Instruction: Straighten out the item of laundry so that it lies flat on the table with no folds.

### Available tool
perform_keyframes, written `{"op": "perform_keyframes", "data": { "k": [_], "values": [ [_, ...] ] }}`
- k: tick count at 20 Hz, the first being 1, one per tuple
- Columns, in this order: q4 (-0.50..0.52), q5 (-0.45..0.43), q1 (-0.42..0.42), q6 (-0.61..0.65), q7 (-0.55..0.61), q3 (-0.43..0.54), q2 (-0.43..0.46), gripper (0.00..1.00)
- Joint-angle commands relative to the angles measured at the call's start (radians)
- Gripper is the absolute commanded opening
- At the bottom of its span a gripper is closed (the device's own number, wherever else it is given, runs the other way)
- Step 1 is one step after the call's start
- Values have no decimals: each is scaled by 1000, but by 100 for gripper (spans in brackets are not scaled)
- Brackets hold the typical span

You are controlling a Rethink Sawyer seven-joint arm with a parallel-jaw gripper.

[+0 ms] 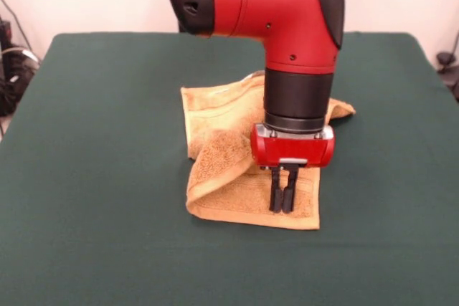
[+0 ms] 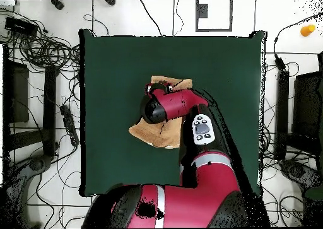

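On folded towel (image 1: 229, 170), claw (image 1: 282, 208) pressed shut

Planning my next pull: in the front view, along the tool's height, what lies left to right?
Bare table → folded towel edge → tool, fingers together on the towel → towel's right corner → bare table.

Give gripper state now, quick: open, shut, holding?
Gripper: shut, fingers together, tips down on the folded orange-tan terry-cloth towel; whether cloth is pinched cannot be told.
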Motion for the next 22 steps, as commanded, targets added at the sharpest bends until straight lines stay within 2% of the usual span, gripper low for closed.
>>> {"op": "perform_keyframes", "data": {
  "k": [1,15,16,22],
  "values": [
    [20,23,18,117,35,40,35,0],
    [49,29,45,91,70,25,31,0],
    [52,30,48,86,75,21,33,100],
    [75,39,46,106,76,24,50,100]
  ]
}}
